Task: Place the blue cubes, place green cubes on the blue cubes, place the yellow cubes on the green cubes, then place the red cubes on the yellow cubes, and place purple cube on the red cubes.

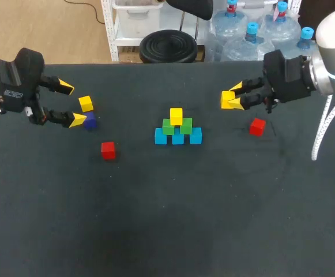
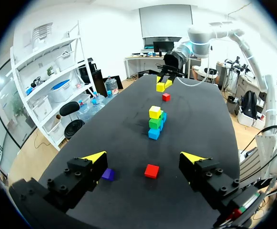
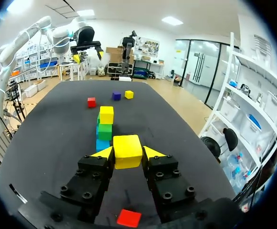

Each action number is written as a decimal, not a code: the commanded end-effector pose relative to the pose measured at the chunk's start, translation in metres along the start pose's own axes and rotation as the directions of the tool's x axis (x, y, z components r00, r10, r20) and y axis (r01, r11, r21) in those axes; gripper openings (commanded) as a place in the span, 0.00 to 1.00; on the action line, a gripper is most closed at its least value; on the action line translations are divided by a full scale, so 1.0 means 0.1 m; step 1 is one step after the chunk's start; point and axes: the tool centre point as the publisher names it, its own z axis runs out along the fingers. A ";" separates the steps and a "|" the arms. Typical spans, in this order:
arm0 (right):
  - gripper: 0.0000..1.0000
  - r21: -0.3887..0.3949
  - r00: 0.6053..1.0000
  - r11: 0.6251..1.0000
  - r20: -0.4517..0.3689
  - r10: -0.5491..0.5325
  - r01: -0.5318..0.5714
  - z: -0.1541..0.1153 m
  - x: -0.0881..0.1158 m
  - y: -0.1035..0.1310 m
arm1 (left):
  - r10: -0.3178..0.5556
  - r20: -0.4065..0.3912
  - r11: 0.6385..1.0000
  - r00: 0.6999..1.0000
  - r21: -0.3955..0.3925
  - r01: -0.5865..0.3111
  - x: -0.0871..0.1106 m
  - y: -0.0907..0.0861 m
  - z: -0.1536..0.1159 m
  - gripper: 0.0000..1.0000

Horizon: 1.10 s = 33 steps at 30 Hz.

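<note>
Item: my right hand (image 1: 232, 97) grips a yellow cube (image 3: 127, 151) at 2 o'clock of the stack (image 1: 177, 136), presumably bound for the green cubes (image 1: 168, 127); my left hand (image 1: 72, 104): wide, empty.

yellow cube (image 3: 127, 150) clamped between the jaws, cube stack (image 3: 105, 130) ahead, red cube (image 3: 129, 218) under them

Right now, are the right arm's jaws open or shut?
Shut on a yellow cube: in the right wrist view, both jaws press its opposite sides.
</note>
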 end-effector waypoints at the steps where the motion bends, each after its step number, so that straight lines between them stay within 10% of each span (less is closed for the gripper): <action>1: 0.00 -0.005 1.000 1.000 -0.009 0.005 -0.005 0.09 -0.05 0.02 | 0.003 0.010 1.000 1.000 -0.002 -0.003 0.02 0.00 0.00 1.00; 33: 0.00 -0.095 0.999 0.995 -0.037 0.036 -0.039 0.56 -0.27 0.37 | 0.003 0.010 1.000 1.000 -0.002 -0.003 0.02 0.00 0.00 1.00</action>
